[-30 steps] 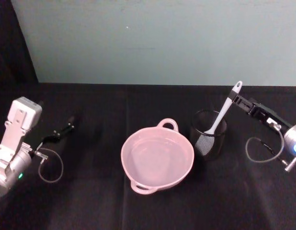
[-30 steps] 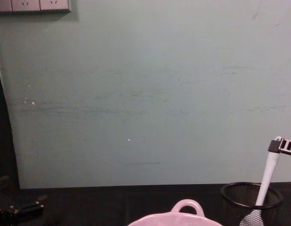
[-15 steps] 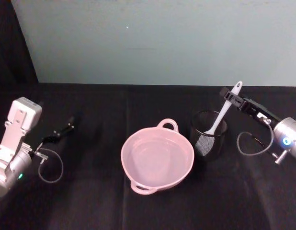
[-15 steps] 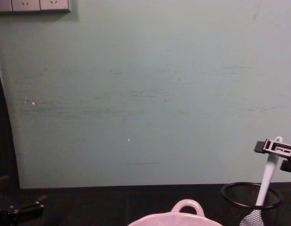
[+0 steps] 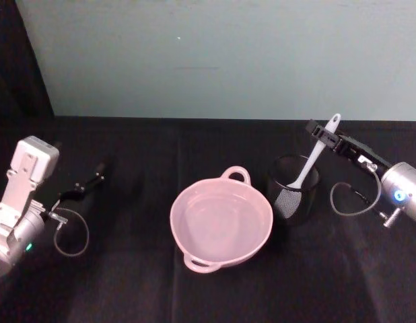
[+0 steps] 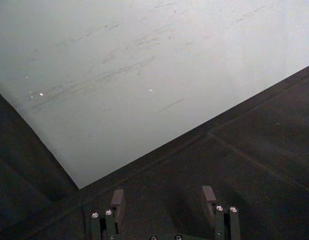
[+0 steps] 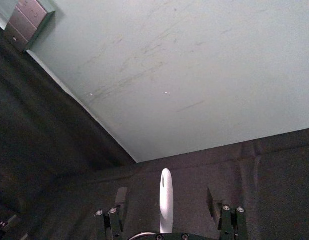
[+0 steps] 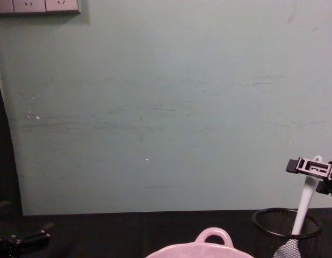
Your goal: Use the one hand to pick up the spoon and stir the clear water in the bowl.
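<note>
White spoon sat inside the spread right end effector; off-centre closure could topple its mesh cup.

This is looking like a robot lab: a black-draped counter is sitting before a bare pale-green wall bearing sockets.

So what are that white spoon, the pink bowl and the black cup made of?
The spoon looks like smooth white plastic, faintly glossy. The bowl seems moulded pink plastic, perhaps silicone: even colour, soft sheen. The cup looks like black metal wire mesh; the spoon's head shows through it.
</note>
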`<action>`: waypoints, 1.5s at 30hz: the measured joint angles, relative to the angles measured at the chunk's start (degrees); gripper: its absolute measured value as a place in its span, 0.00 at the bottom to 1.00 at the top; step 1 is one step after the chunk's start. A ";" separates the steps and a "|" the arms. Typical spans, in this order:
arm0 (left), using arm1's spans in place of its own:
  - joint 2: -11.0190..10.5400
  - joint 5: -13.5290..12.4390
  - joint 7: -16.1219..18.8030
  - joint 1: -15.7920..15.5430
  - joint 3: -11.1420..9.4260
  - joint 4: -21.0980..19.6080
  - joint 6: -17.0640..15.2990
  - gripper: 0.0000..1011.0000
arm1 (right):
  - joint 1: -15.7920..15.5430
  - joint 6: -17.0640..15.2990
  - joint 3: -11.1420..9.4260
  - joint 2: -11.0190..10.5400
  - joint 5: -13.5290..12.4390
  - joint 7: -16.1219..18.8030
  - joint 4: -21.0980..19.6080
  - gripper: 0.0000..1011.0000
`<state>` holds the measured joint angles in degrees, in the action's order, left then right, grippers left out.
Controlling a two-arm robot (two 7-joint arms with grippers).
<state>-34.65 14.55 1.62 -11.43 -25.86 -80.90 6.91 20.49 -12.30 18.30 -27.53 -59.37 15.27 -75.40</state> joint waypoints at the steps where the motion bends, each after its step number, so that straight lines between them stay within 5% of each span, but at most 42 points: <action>1: 0.00 0.00 0.00 0.00 0.00 0.00 0.00 0.99 | -0.02 -0.01 -0.04 0.00 0.00 0.00 -0.02 0.99; 8: 0.00 0.00 0.00 0.00 0.00 0.00 0.00 0.99 | -0.12 -0.08 -0.13 -0.03 0.04 -0.03 -0.10 0.90; 33: 0.00 0.00 0.00 0.00 0.00 0.00 0.00 0.99 | -0.25 -0.18 -0.27 -0.06 0.05 -0.09 -0.24 0.14; 41: 0.00 0.00 0.00 0.00 0.00 0.00 0.00 0.99 | -0.25 -0.17 -0.27 -0.06 0.05 -0.09 -0.24 0.11; 45: 0.00 0.00 0.00 0.00 0.00 0.00 0.00 0.99 | -0.40 1.15 0.69 -1.08 2.63 -0.47 -2.26 0.12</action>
<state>-34.65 14.55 1.62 -11.43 -25.86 -80.90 6.91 20.09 -11.15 18.99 -28.61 -56.74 14.81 -77.66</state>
